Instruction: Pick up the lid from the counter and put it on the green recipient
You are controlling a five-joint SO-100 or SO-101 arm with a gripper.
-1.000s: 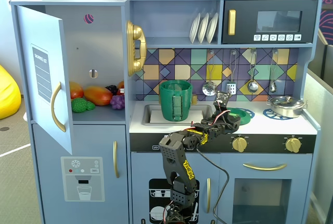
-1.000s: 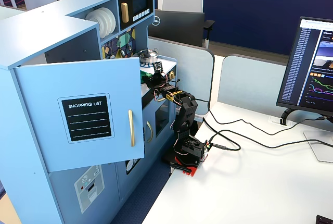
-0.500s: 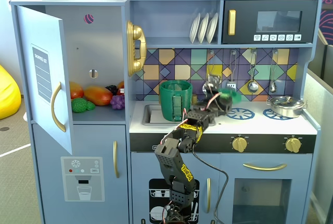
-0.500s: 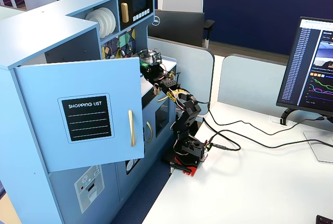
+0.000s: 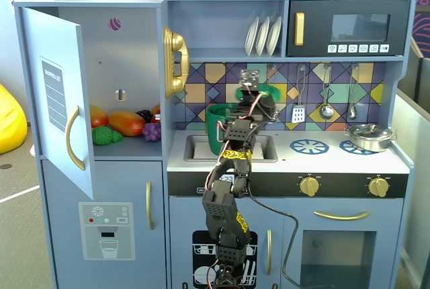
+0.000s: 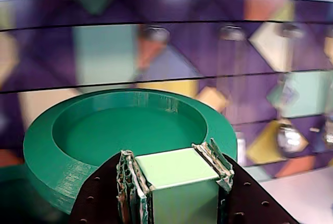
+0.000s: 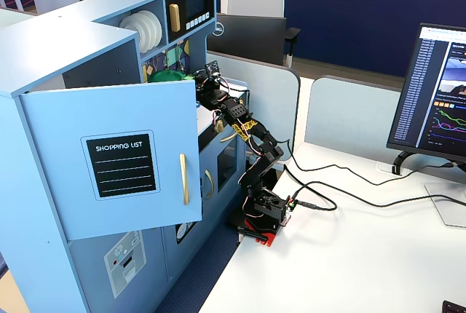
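Observation:
My gripper (image 6: 174,164) is shut on the light-green square knob (image 6: 177,168) of the dark green round lid (image 6: 130,130). The lid hangs in the air, tilted, in front of the tiled back wall. In a fixed view the gripper (image 5: 250,86) holds the lid (image 5: 270,92) above and to the right of the green recipient (image 5: 222,128), which stands in the sink. The lid is clear of the recipient's rim. In a fixed view from the side the lid (image 7: 169,76) shows under the upper shelf, with the gripper (image 7: 198,77) just right of it.
The sink (image 5: 269,148) lies under the arm. A silver pot (image 5: 368,136) sits on the stove at the right. Utensils (image 5: 326,94) hang on the back wall. A gold phone (image 5: 175,60) hangs left of the lid. The fridge door (image 5: 57,111) stands open at the left.

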